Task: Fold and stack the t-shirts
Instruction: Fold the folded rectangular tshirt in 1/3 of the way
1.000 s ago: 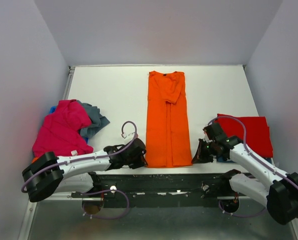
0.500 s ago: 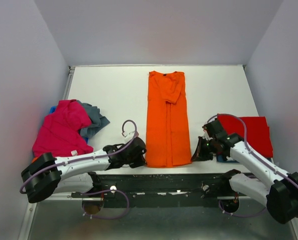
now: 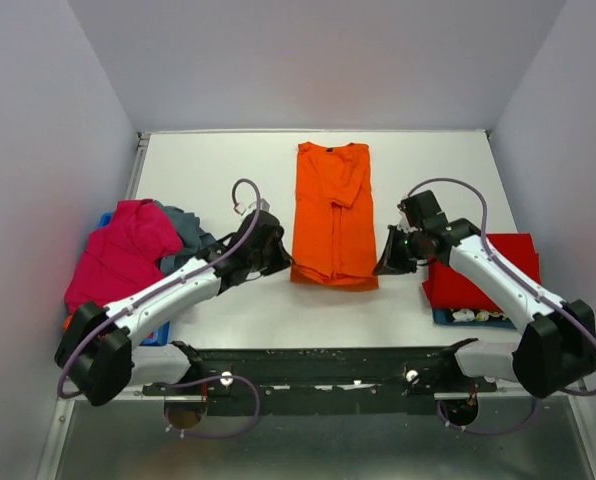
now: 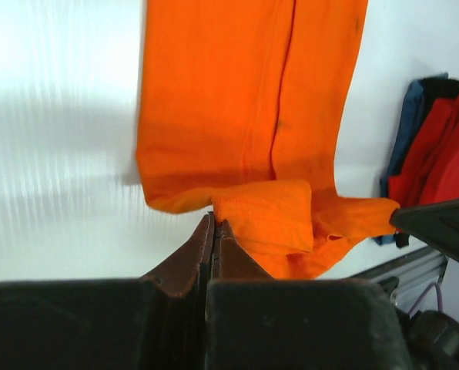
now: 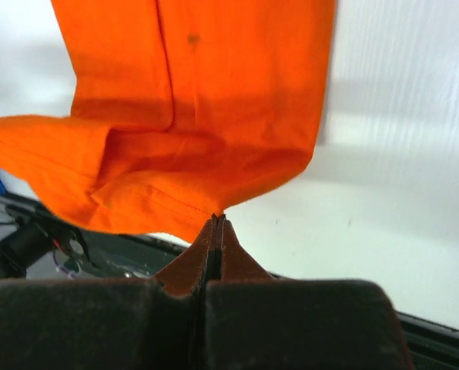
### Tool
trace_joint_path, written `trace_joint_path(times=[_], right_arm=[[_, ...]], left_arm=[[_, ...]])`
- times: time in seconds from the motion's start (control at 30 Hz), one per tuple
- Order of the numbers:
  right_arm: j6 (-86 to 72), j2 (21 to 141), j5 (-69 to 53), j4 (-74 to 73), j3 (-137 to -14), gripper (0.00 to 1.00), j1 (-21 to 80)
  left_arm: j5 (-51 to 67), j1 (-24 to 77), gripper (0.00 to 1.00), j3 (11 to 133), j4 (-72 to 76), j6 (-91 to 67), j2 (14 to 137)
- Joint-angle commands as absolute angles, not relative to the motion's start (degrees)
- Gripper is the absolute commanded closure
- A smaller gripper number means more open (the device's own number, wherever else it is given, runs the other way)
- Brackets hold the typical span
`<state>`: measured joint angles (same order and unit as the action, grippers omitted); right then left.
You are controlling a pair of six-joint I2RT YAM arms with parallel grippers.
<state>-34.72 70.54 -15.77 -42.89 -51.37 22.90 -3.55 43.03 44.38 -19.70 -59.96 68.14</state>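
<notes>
A: Orange cloth is in hand, then: by what is the orange t-shirt (image 3: 333, 200) held?

B: It is pinched at both near hem corners. The left tool (image 3: 281, 266) is clamped tight on the left corner and the right tool (image 3: 382, 268) on the right one (in each wrist view, cloth is caught right at the fingertips).

A: How is the fold done well?

B: Both corners should be carried toward the collar level and in step, with the hem drawn taut between them. Release is best withheld until the edges are matched.

A: Where is the shirt found?

B: It is spread lengthwise mid-worktop (image 3: 228, 170), between the tools. Its near end is raised and doubled over, and the rest is laid flat beyond them.
</notes>
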Motion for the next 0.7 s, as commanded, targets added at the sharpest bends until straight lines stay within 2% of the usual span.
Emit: trace_joint_path(times=[0.0, 0.23, 0.67], right_arm=[[-32.9, 76.3, -12.9, -41.3, -56.7, 0.99, 20.1], [-31.7, 87.1, -13.2, -39.5, -65.5, 0.99, 16.0], [-30.4, 102.6, -12.4, -42.8, -82.9, 0.99, 11.8]], left_arm=[[-1.1, 37.6, 1.00, 50.7, -18.7, -51.9, 75.0], [-0.2, 31.6, 1.00, 59.3, -15.4, -48.9, 84.9], [3.2, 28.0, 1.00, 70.8, -14.0, -47.2, 98.3]])
